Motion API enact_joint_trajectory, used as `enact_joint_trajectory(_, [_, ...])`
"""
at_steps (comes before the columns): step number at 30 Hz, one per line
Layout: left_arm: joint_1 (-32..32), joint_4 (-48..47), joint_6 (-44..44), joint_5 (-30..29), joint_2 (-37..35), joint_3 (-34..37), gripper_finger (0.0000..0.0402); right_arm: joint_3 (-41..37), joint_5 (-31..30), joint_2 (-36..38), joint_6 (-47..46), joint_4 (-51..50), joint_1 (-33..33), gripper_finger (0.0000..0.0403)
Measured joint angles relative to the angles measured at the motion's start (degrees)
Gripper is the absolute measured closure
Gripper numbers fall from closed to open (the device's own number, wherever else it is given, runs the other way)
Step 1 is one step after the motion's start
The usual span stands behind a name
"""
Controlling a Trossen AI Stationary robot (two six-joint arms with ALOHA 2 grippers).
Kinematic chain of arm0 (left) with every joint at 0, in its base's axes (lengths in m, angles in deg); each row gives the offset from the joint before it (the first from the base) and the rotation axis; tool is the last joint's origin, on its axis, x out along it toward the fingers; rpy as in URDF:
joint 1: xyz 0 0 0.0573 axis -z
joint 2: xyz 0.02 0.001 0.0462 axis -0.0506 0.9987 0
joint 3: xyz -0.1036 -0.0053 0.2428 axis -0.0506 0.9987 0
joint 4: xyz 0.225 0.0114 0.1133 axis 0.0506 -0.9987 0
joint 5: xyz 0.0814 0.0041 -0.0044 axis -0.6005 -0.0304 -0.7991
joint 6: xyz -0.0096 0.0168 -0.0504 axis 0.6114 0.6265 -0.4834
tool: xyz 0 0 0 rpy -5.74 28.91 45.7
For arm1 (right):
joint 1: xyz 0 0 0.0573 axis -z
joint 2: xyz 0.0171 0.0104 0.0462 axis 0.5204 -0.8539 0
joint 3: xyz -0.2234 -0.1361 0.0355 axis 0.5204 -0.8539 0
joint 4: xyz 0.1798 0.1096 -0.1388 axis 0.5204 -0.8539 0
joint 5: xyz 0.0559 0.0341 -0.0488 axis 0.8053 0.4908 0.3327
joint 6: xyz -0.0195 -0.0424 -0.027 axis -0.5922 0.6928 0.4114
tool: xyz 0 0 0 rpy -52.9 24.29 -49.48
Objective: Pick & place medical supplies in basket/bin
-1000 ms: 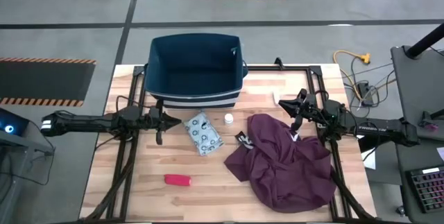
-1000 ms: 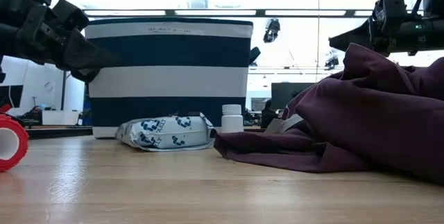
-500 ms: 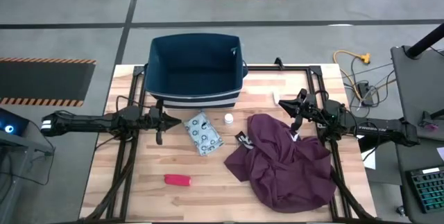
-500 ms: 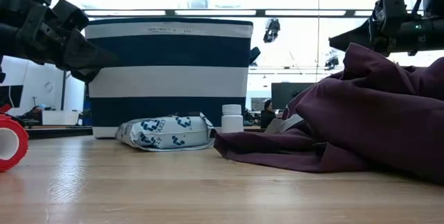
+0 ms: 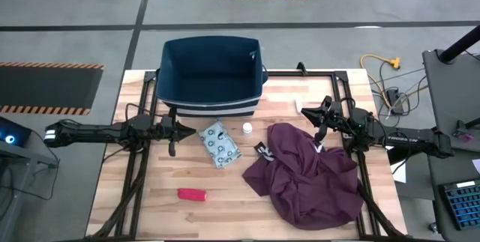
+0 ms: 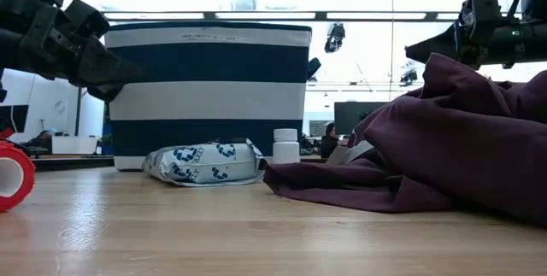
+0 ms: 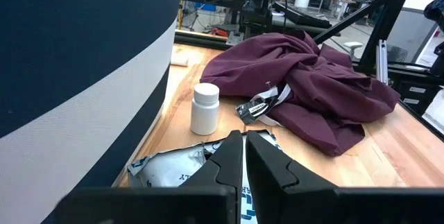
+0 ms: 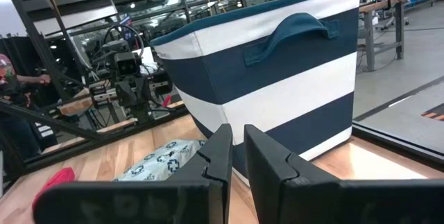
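The dark-blue bin with white stripe [image 5: 211,73] stands at the table's far edge. The pale-blue dotted packet [image 5: 220,144] lies flat in front of it, and one white cylinder [image 5: 247,129] stands upright beside the packet. I see no second cylinder. The red oblong piece [image 5: 191,194] lies near the near edge. My left gripper [image 5: 187,130] hovers shut just left of the packet [image 7: 173,172]. My right gripper [image 5: 306,112] hovers shut above the maroon cloth's far edge, pointing at the bin [image 8: 277,92].
The big maroon cloth [image 5: 307,173] lies heaped over the table's right half, its edge close to the cylinder [image 7: 205,108]. A small white thing [image 5: 296,105] lies on the table by my right gripper. Bare wood shows at the near left, around the red piece [image 6: 13,173].
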Motion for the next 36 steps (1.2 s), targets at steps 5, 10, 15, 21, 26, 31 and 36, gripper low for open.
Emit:
enact_joint_trajectory(5, [0.0, 0.0, 0.0, 0.0, 0.0, 0.0, 0.04, 0.0, 0.0, 0.0, 0.0, 0.0, 0.0, 0.0371])
enact_joint_trajectory(10, [0.0, 0.0, 0.0, 0.0, 0.0, 0.0, 0.04, 0.0, 0.0, 0.0, 0.0, 0.0, 0.0, 0.0371])
enact_joint_trajectory(15, [0.0, 0.0, 0.0, 0.0, 0.0, 0.0, 0.04, 0.0, 0.0, 0.0, -0.7, 2.8, 0.0, 0.0371])
enact_joint_trajectory(21, [0.0, 0.0, 0.0, 0.0, 0.0, 0.0, 0.04, 0.0, -0.8, -0.1, -7.8, 4.3, 0.0, 0.0371])
enact_joint_trajectory(26, [0.0, 0.0, 0.0, 0.0, 0.0, 0.0, 0.04, 0.0, -2.3, 0.0, -14.4, 4.3, 0.0, 0.0371])
enact_joint_trajectory(31, [0.0, 0.0, 0.0, 0.0, 0.0, 0.0, 0.04, 0.0, -7.9, -0.1, -23.2, 4.3, 0.1, 0.0371])
enact_joint_trajectory(36, [0.0, 0.0, 0.0, 0.0, 0.0, 0.0, 0.04, 0.5, -10.4, -0.4, -28.1, 7.7, -0.3, 0.0351])
